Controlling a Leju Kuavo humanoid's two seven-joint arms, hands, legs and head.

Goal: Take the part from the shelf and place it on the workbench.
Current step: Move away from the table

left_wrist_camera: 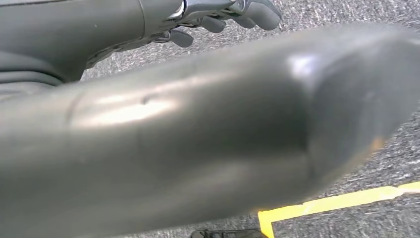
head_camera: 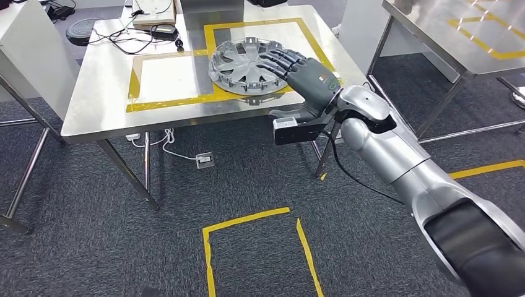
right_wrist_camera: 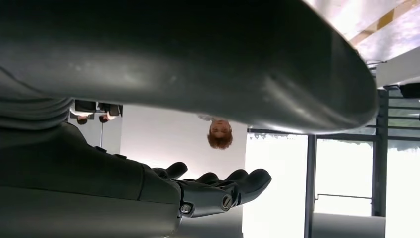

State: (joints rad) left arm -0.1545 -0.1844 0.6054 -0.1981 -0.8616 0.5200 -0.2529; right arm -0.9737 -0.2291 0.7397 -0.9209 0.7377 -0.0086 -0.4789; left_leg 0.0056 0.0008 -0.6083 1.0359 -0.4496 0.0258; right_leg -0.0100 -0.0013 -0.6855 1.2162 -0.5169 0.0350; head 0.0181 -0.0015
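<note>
A workshop with grey carpet marked by yellow floor tape holds a steel workbench (head_camera: 105, 93), its top outlined in yellow tape rectangles.

Inside the right-hand rectangle lies the part, a silver wheel cover (head_camera: 244, 67), resting flat on the steel near the bench's front edge. It looks like moulded plastic: light for its width, stiff across the spokes but thin and a little springy at the rim, with a smooth painted face that could slide on the polished metal. The clips around its rim seem the breakable bits. The safest hold would likely be at the rim or through a gap between spokes, not pressing down on the centre.

The right hand (head_camera: 296, 69) overlaps the cover's right side in the head view, dark fingers stretched out flat and not curled round anything; it is held in the air well clear of the cover and is not gripping it. The right wrist view agrees, with fingers straight and apart.

The left hand (left_wrist_camera: 233, 14) hangs over the carpet, fingers loosely bent with nothing in them.

Behind the cover, cables and a black power brick (head_camera: 162, 31) lie at the bench's back. A second steel table (head_camera: 433, 31) stands to the right.
</note>
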